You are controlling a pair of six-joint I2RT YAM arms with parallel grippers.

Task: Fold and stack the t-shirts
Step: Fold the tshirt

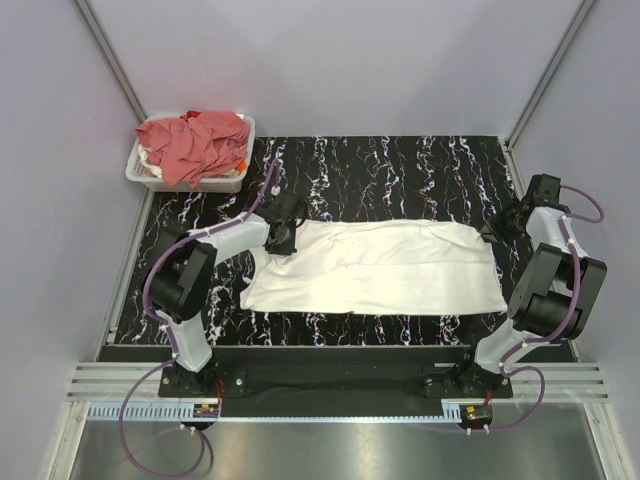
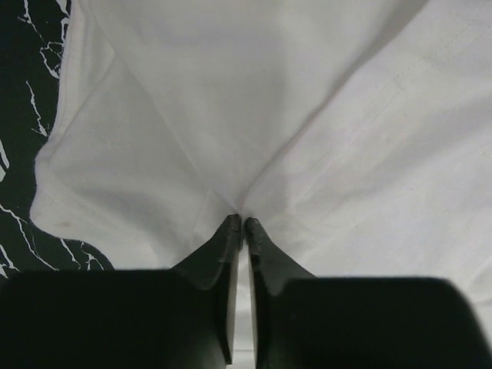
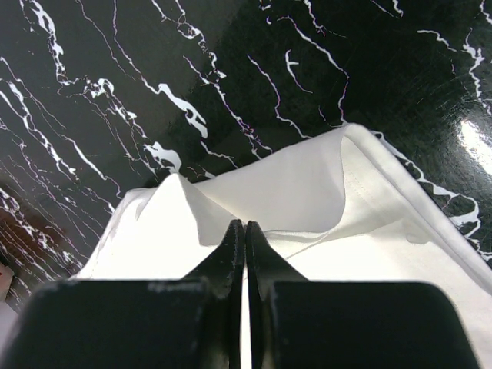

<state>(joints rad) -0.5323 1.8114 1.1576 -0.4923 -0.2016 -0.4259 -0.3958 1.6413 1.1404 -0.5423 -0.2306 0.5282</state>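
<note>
so the white t-shirt (image 1: 380, 268) is spread flat across the tabletop (image 1: 400, 165), left hand (image 2: 243, 224) and right hand (image 3: 244, 227) each pinched shut on an end, and it's floppy thin cloth, so I'd grab corners or hems

Top external view: fixed high above the near edge, looking down on the whole counter (image 1: 400, 170). Left wrist view: very close, facing down past the left gripper (image 2: 242, 224) onto the white t-shirt (image 2: 307, 115). Right wrist view: equally close, looking past the right gripper (image 3: 244, 227) at the shirt's edge and the counter. All three views share that shirt.
</note>
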